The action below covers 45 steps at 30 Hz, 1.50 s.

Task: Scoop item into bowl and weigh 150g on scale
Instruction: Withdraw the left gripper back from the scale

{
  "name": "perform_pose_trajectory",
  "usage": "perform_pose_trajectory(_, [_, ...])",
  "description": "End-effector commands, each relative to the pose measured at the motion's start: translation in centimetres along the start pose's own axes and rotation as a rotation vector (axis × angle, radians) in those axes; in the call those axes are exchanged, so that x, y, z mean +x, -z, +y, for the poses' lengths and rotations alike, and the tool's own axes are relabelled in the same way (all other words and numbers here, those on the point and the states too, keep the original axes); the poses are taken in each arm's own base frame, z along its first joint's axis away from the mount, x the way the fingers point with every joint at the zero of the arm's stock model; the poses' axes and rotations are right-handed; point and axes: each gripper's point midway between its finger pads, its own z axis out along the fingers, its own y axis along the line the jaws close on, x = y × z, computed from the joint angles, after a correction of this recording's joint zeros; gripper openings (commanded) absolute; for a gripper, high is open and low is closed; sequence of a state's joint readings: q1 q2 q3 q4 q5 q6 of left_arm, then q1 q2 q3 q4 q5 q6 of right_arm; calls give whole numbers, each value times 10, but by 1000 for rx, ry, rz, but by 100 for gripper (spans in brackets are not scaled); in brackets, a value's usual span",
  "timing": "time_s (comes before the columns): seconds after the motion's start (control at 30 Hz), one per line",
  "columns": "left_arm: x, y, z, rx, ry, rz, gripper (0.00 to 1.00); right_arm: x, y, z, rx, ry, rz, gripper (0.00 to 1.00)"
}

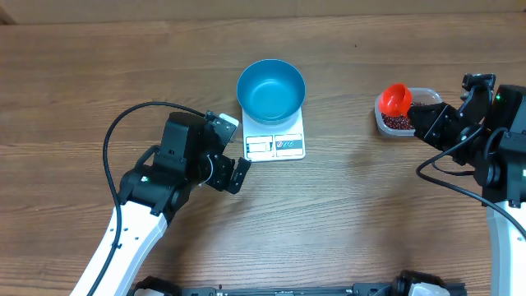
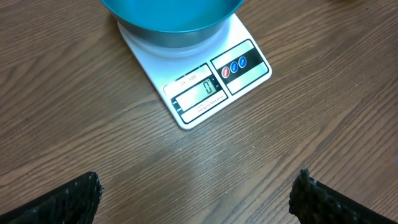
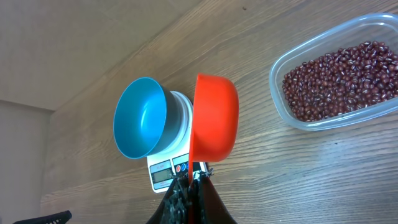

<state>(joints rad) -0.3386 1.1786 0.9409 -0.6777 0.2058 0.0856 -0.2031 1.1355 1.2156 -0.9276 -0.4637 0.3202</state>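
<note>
The left end effector (image 2: 196,200) stands wide open with its ribbed black fingertips (image 2: 68,202) apart, holding nothing, just beside the flat white rectangular scale (image 1: 275,146). The right end effector (image 3: 189,198) is clamped shut on the thin handle of a glossy orange-red plastic scoop (image 3: 214,118), which is turned on its edge. The small dark red-brown beans (image 3: 339,78) lie as a loose grainy heap in a clear rounded-rectangular plastic tub (image 3: 278,93) on the wood-grain counter (image 1: 82,82). A smooth round turquoise-blue bowl (image 1: 271,89) sits on the scale.
</note>
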Motion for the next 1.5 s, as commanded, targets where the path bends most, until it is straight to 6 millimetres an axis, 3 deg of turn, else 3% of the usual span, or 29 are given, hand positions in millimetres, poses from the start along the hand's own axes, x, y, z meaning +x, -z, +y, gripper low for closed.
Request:
perform_pose_trajectory(0.0, [3,-1,2,-6,-18,7,99,-8,5,3,-3,17,-27,4])
perform_pose_trajectory(1.47, [2,-1,2,-6,-19,4,100,-7,5,0,15,19,-23,4])
